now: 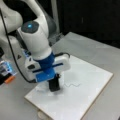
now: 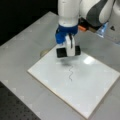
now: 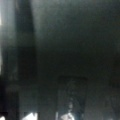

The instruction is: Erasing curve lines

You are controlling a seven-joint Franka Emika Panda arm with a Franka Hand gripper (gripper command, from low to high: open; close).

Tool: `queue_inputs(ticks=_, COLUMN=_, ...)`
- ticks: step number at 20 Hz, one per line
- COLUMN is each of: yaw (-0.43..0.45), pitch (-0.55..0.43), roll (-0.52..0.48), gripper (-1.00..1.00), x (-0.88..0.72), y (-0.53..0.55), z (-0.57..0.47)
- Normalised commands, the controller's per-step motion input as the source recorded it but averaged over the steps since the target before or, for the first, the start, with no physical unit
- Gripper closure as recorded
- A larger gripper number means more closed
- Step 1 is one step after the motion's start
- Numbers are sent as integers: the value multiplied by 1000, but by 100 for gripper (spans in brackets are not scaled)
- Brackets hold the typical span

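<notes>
The curve lines point(image 1: 72, 85) point(image 2: 70, 73) are a thin dark wavy squiggle on the white board point(image 1: 90, 95) point(image 2: 95, 85), seen in both front views. My gripper point(image 1: 54, 86) point(image 2: 68, 52) is shut on a black eraser block point(image 1: 54, 85) point(image 2: 60, 52). The block hangs well above the board at one end of the squiggle, apart from the ink. A faint shadow lies on the board below the block. The wrist view is dark and blurred and shows nothing I can name.
The board lies on a grey table point(image 1: 100, 50) point(image 2: 22, 45). An orange and blue object point(image 1: 8, 75) sits at a front view's left. A round object point(image 2: 45, 53) peeks from under the board's edge. Dark background lies beyond the table.
</notes>
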Motion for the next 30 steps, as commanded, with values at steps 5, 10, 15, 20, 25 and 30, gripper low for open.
queue_inputs(ticks=5, yaw=-125, pitch=-275, roll=144, gripper=100, x=-192, y=108, z=-231)
queue_inputs(ticks=10, yaw=-68, pitch=-269, roll=108, gripper=100, x=-178, y=77, z=-243)
queue_inputs(ticks=15, yaw=-58, pitch=-215, roll=32, gripper=100, x=-186, y=84, z=-251)
queue_inputs(ticks=20, yaw=-73, pitch=-208, roll=25, gripper=100, x=-186, y=124, z=-291)
queue_inputs(ticks=25, yaw=-65, pitch=-157, roll=4, gripper=100, x=-219, y=123, z=-243)
queue_inputs(ticks=30, yaw=-64, pitch=-181, roll=-11, gripper=100, x=-243, y=130, z=-237)
